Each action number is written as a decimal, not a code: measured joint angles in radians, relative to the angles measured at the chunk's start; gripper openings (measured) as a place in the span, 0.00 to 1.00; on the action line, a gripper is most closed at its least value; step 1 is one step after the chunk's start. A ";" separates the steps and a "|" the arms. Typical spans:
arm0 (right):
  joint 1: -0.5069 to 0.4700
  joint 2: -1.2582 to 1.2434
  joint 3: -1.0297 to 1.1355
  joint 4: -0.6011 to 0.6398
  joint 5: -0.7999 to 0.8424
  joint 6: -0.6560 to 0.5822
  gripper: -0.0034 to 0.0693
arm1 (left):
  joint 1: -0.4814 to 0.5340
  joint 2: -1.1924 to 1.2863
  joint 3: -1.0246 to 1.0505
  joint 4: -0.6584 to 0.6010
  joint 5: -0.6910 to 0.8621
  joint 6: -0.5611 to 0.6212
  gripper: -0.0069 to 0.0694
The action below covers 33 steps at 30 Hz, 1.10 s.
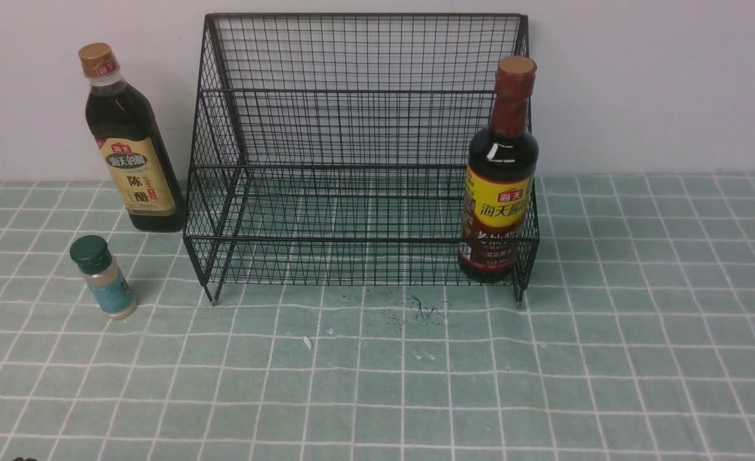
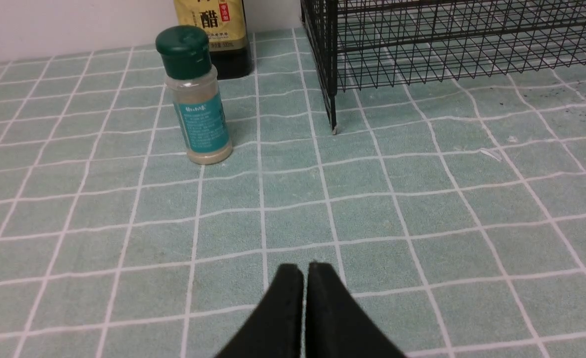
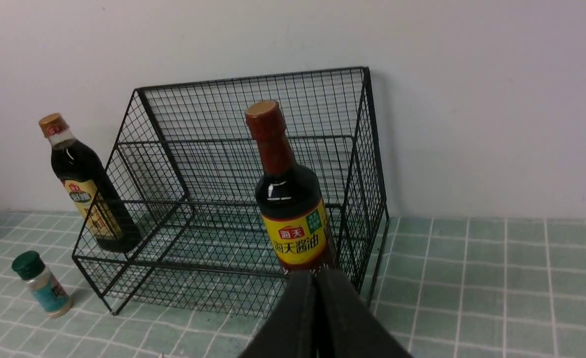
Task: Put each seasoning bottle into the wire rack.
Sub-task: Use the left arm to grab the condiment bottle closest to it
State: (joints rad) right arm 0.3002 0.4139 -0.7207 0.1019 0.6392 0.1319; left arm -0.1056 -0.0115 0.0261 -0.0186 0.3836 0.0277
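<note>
Wire rack (image 1: 361, 168) on checked cloth (image 1: 415, 384) (wall (image 1: 659, 83) behind).

Wire rack (image 1: 351, 240) open left of yellow-label bottle (image 1: 499, 192)

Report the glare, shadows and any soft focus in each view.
Front view: even, soft light; a white glare streak on the shoulder of the yellow-label bottle, a faint shadow beside the green-capped shaker. Left wrist view: shaker sharp, the left tool a dark, soft-edged mass. Right wrist view: small highlights on the bottle, right tool dark and blurred.
</note>
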 joint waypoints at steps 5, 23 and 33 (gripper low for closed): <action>-0.017 -0.045 0.099 0.040 -0.172 -0.160 0.03 | 0.000 0.000 0.000 0.000 0.000 0.000 0.08; -0.350 -0.421 0.742 0.060 -0.258 -0.296 0.03 | 0.000 0.000 0.000 0.000 0.000 0.000 0.08; -0.352 -0.426 0.742 0.063 -0.258 -0.296 0.03 | 0.000 0.000 0.000 0.000 0.000 0.000 0.08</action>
State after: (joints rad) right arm -0.0516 -0.0116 0.0217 0.1651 0.3812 -0.1645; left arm -0.1056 -0.0115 0.0261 -0.0186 0.3836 0.0277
